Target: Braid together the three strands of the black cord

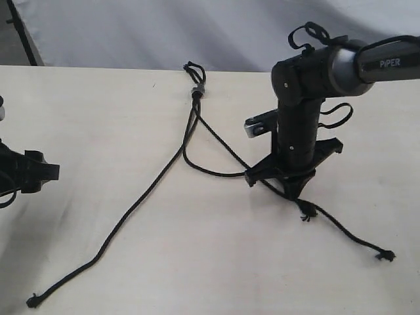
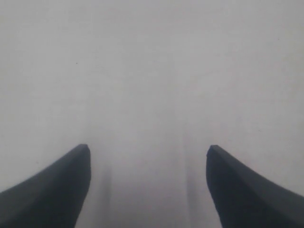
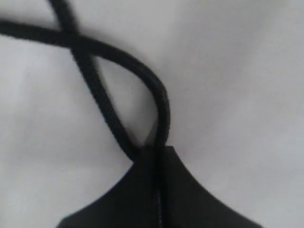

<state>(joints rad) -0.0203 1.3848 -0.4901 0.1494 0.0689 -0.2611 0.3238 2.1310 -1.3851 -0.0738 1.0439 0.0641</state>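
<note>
The right gripper clamps a strand of the black cord, at four o'clock from its knot. The left gripper gapes empty at nine. A second strand crowds the jaws, so pulling may drag both.

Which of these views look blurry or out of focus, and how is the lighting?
Exterior view: sharp and evenly lit, black cord crisp on the table, only faint shadows. Left wrist view: hazy and washed out, left hand soft-edged. Right wrist view: too close, strands and right hand both blurred.
</note>
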